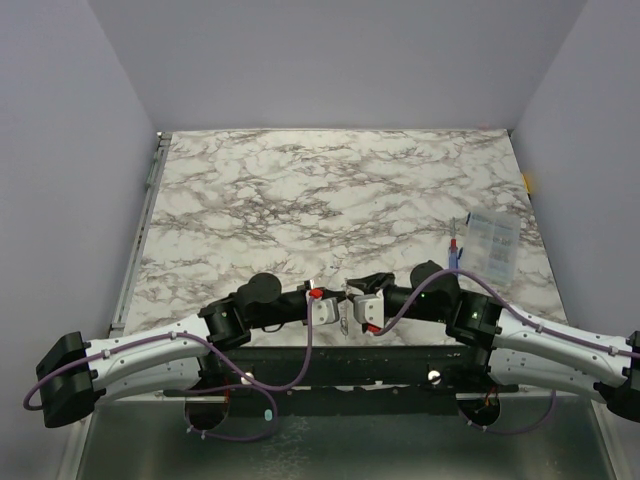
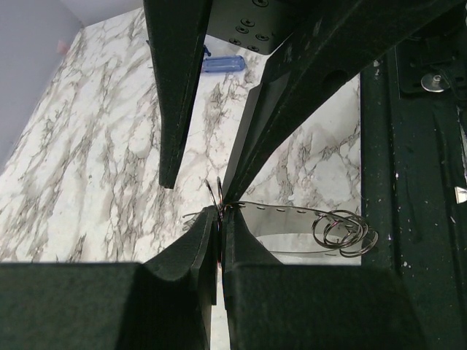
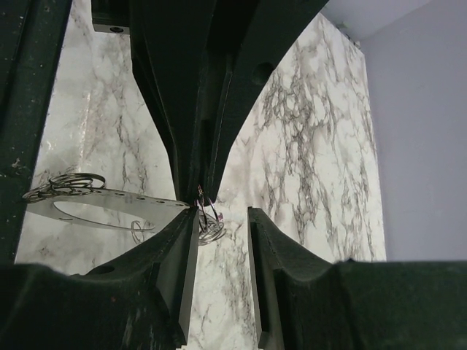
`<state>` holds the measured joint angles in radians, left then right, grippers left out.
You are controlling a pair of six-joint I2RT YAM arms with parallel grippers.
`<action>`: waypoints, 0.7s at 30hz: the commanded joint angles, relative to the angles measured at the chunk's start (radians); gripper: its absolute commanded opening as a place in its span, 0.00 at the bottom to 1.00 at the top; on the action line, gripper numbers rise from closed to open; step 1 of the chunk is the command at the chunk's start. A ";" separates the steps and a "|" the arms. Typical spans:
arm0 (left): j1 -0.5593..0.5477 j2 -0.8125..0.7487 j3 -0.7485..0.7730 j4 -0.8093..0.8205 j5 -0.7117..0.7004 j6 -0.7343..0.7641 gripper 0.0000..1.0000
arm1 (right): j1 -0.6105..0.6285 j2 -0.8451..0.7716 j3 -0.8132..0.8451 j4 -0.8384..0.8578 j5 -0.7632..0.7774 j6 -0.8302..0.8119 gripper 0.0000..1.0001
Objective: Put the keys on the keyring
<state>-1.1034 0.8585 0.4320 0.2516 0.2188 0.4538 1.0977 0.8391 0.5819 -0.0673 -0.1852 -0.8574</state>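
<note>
My left gripper (image 2: 219, 211) is shut on the keyring (image 2: 216, 192), a thin silvery wire loop that pokes out above its tips. A large flat grey disc (image 2: 292, 218) with small holes meets those same tips and carries several other wire rings (image 2: 343, 230). My right gripper (image 3: 221, 215) is open just in front, tip to tip with the left. The keyring (image 3: 211, 232) sits against its left finger, and the gap between its fingers holds nothing. From above, both grippers (image 1: 338, 312) (image 1: 355, 298) meet over the table's near edge. No keys show in any view.
A blue-and-red pen-like stick (image 1: 455, 255) and a clear plastic packet (image 1: 492, 245) lie at the right of the marble table (image 1: 330, 190). The black mounting rail (image 1: 330, 365) runs under both arms. Grey walls enclose the table on three sides.
</note>
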 commanded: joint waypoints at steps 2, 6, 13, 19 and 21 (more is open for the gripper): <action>-0.003 0.002 0.042 0.022 0.023 0.011 0.00 | 0.003 0.010 0.016 -0.028 -0.039 0.000 0.38; -0.003 0.002 0.042 0.021 0.022 0.011 0.00 | 0.002 0.017 0.016 -0.040 -0.058 0.006 0.37; -0.003 0.002 0.042 0.021 0.025 0.011 0.00 | 0.002 0.035 0.015 -0.035 -0.063 0.010 0.28; -0.003 0.001 0.042 0.020 0.024 0.010 0.00 | 0.002 0.042 0.007 -0.020 -0.064 0.010 0.16; -0.003 0.000 0.043 0.021 0.025 0.007 0.00 | 0.002 0.040 0.003 -0.014 -0.063 0.008 0.09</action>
<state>-1.1034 0.8646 0.4343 0.2230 0.2180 0.4545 1.0977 0.8726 0.5819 -0.0883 -0.2253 -0.8562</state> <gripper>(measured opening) 0.073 0.147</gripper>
